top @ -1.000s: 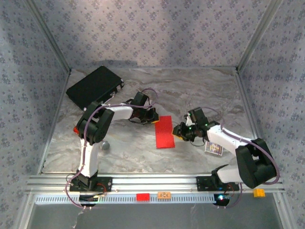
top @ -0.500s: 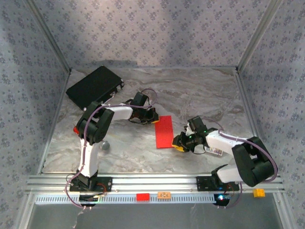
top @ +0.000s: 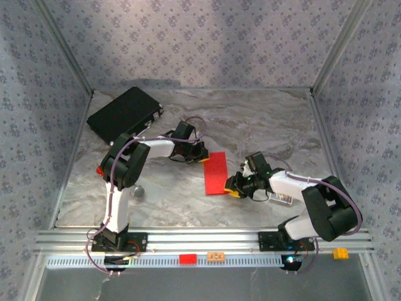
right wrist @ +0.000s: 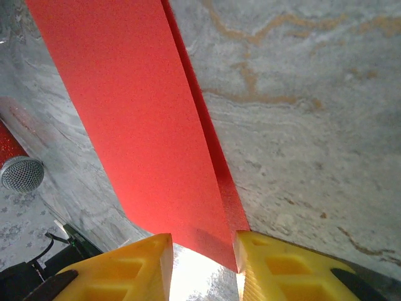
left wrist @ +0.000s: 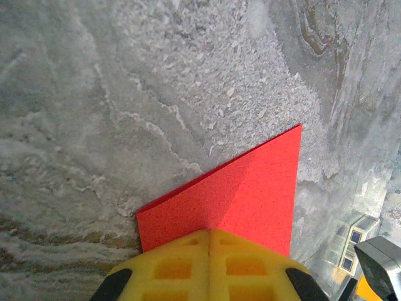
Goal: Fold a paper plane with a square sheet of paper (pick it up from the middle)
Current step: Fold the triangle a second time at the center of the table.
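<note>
1. Red sheet [top: 216, 174]: thin, bright red, plain and unmarked. It is doubled over into a narrow rectangle rather than lying as an open square.
2. Pose: flat on the table at about centre. The long axis runs near to far, with the far end tipped slightly to the left.
3. Layers [right wrist: 144, 125]: two, slightly offset. A thin strip of the lower layer shows along one long edge.
4. Far end [left wrist: 244, 200]: a faint shading break crosses it, and one edge casts a thin shadow. This end runs under the closed tips of the left gripper [left wrist: 210, 241].
5. Near end: its corner sits between the parted fingers of the right gripper [right wrist: 202, 248].
</note>
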{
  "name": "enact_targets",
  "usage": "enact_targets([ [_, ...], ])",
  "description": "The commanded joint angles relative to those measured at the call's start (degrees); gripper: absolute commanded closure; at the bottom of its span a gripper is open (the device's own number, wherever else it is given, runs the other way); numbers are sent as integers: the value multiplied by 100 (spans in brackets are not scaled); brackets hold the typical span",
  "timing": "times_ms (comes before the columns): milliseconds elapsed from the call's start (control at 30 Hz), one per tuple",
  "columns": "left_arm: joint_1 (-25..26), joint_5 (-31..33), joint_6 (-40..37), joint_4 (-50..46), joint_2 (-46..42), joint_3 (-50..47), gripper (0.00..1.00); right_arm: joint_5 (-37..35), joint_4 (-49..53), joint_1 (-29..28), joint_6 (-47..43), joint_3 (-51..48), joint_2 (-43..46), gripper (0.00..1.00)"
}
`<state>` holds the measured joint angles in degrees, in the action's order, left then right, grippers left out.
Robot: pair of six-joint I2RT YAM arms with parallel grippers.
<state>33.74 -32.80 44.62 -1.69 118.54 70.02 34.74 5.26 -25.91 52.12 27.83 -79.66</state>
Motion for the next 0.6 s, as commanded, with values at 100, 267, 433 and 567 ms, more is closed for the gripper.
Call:
enact_targets([
  [100,-6,132,9,-269,125,-155,96,28,-154,43,8,97,23,66],
  [267,-7,102,20,-253,156,-138,96,235,-475,211,-39,211,-163,65],
  [433,-7,96,19,-251,152,-122,96,375,-639,374,-106,352,-427,64],
  [567,0,80,26,-236,168,-111,96,492,-920,429,-39,352,-632,64],
])
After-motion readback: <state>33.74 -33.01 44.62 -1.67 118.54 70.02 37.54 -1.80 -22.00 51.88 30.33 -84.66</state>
